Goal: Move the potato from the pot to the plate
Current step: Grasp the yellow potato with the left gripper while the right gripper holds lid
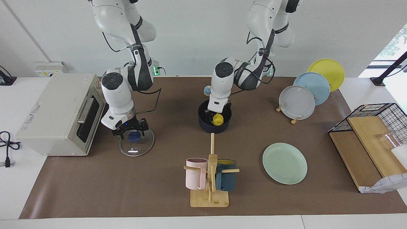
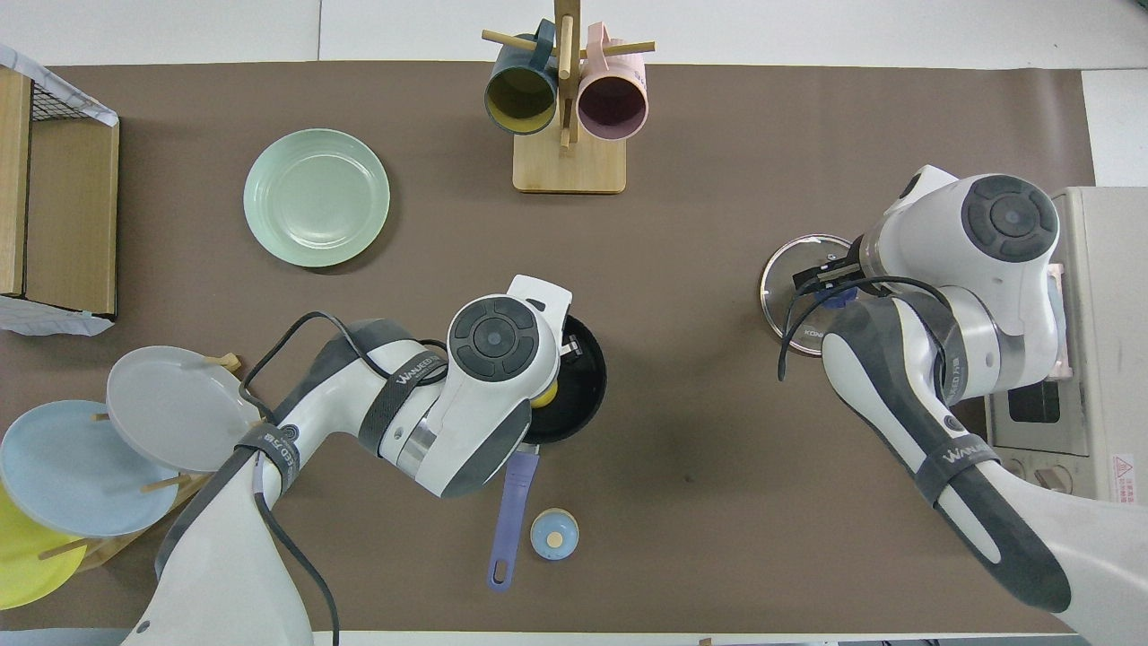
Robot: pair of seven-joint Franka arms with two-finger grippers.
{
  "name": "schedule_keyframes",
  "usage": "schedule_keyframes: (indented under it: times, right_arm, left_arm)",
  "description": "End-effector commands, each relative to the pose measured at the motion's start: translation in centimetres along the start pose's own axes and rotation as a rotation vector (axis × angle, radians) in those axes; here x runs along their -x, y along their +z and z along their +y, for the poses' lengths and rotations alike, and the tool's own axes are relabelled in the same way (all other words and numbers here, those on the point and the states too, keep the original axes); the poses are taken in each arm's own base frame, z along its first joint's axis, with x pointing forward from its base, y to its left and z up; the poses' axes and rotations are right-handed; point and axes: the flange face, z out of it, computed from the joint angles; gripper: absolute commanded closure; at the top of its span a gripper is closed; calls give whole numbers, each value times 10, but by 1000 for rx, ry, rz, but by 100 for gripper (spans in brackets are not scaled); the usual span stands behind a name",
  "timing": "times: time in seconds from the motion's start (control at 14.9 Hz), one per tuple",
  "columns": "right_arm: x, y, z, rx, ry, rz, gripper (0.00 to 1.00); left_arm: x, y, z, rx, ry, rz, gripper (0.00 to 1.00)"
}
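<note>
The yellow potato (image 1: 218, 120) is inside the dark blue pot (image 1: 206, 128) in the middle of the table; a sliver of it shows in the overhead view (image 2: 544, 392). My left gripper (image 1: 216, 116) reaches down into the pot right at the potato, and the hand covers most of the pot (image 2: 587, 381). The pot's handle (image 2: 509, 525) points toward the robots. The mint-green plate (image 1: 284, 163) lies empty, farther from the robots than the pot, toward the left arm's end (image 2: 316, 197). My right gripper (image 1: 133, 129) moves over a glass lid (image 1: 137, 148), fingers apart beside its blue knob (image 1: 134, 136).
A mug rack (image 1: 210, 187) with a pink and a dark blue mug stands farther out than the pot. A plate stand holds grey (image 1: 296, 102), light-blue and yellow plates. A toaster oven (image 1: 57, 114) is at the right arm's end, wooden boards and a wire basket (image 1: 372, 140) at the left arm's. A small blue disc (image 2: 554, 535) lies by the handle.
</note>
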Motion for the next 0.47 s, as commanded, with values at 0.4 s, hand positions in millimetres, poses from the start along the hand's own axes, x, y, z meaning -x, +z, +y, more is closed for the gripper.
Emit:
schedule_keyframes:
  times: [0.4]
  right_arm:
    - [-7,-96,-9,7,-39,-42,0]
  left_arm:
    - [-14,-106,-2,24,23,41,100]
